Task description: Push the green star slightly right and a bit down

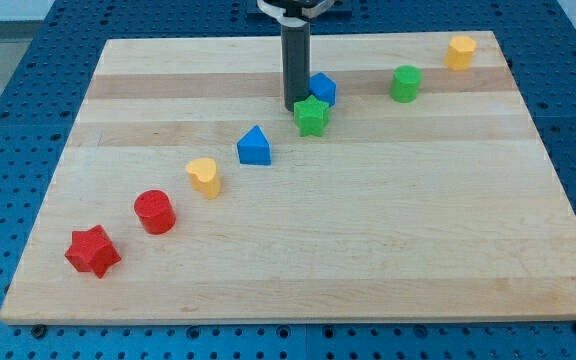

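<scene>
The green star [311,116] lies on the wooden board [368,240] a little above the middle. My tip [295,107] stands just to the star's upper left, touching or nearly touching it. A blue block [323,89] sits right behind the star, at its upper right, very close to it.
A row of blocks runs diagonally: a red star [93,251] at lower left, a red cylinder [155,212], a yellow heart [205,177], a blue wedge-like block [254,146], then a green block [405,84] and a yellow block [460,51] at upper right.
</scene>
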